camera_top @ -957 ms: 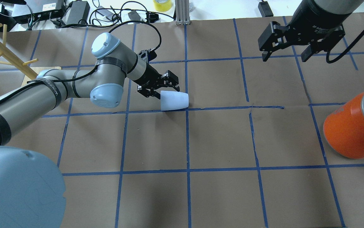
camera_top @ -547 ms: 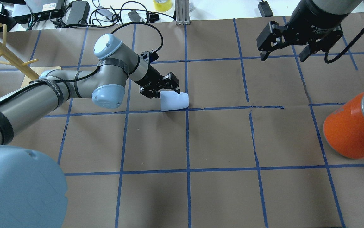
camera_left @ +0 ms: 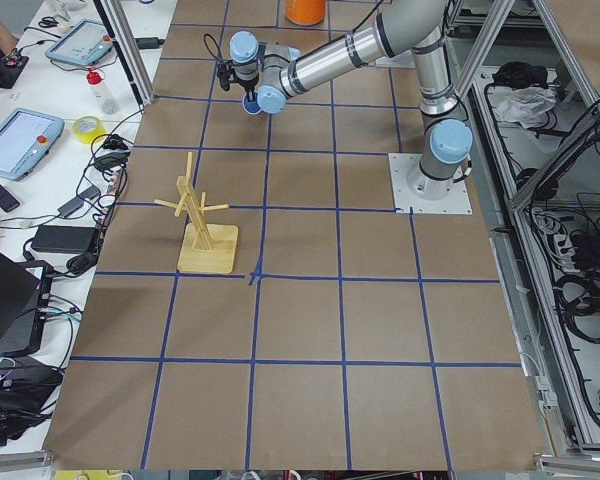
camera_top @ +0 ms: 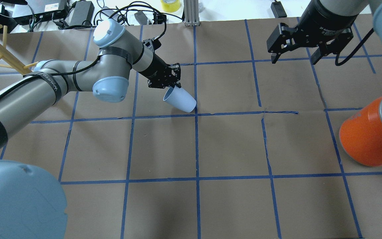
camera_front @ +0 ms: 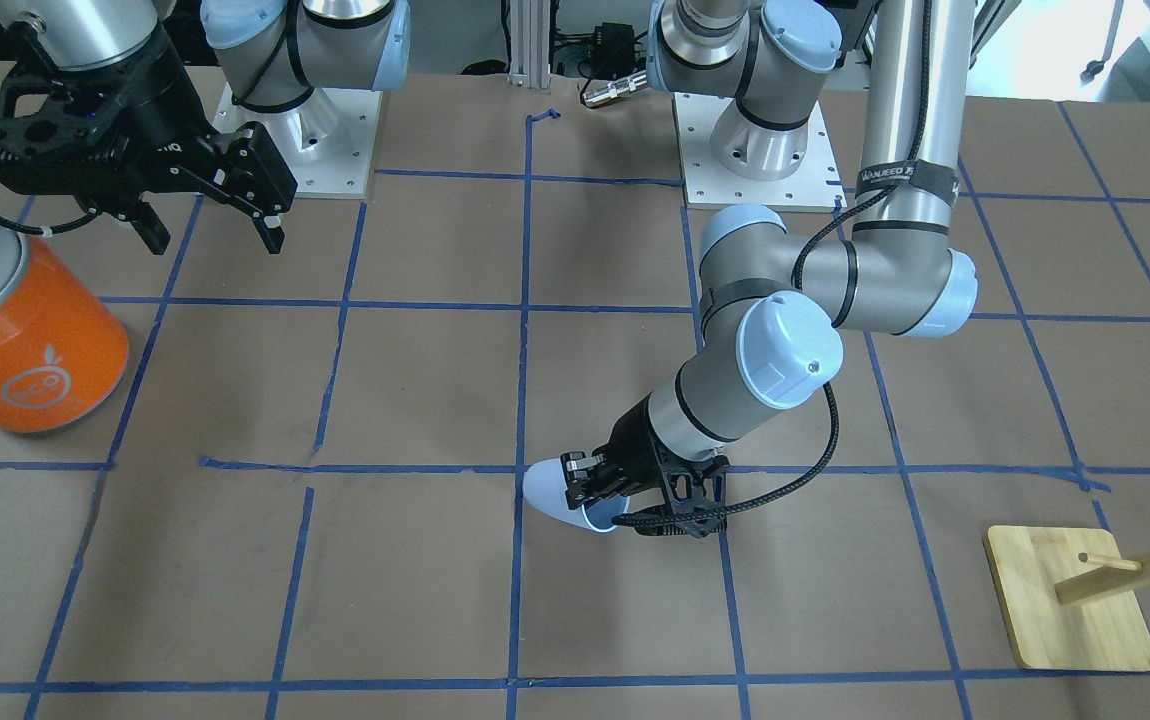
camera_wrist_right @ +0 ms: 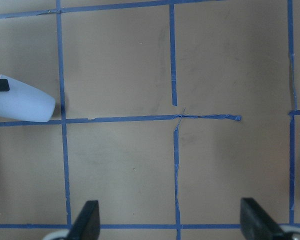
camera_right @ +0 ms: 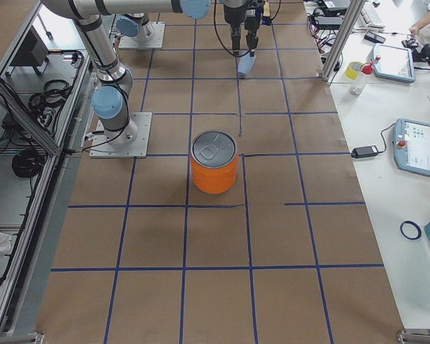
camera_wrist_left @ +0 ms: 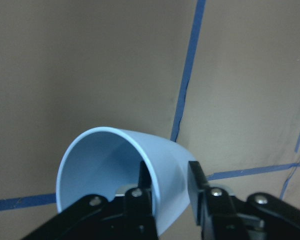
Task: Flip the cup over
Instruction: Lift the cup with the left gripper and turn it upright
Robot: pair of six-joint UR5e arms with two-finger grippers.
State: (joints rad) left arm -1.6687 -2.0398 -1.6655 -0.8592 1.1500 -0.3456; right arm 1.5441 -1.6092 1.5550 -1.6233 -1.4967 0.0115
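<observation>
The cup (camera_top: 181, 100), a small pale blue-white tumbler, is tilted near the table's middle. Its open rim points up toward my left gripper and its base sits low by a tape crossing. My left gripper (camera_top: 172, 86) is shut on the cup's rim, one finger inside and one outside, as the left wrist view shows (camera_wrist_left: 169, 177) on the cup (camera_wrist_left: 115, 170). The front view shows the same grip (camera_front: 603, 505) on the cup (camera_front: 547, 495). My right gripper (camera_top: 292, 60) hangs open and empty over the far right of the table, and the cup (camera_wrist_right: 20, 105) shows in its wrist view.
A large orange can (camera_top: 370, 132) with a silver lid stands at the right edge in the top view, at the left edge in the front view (camera_front: 25, 340). A wooden mug rack (camera_top: 1, 49) stands at the far left. Cables and boxes lie beyond the table's far edge.
My left gripper closed on the cup's rim and turned, tipping the cup from lying on its side to tilted with the rim raised. The right arm shifted slightly.
</observation>
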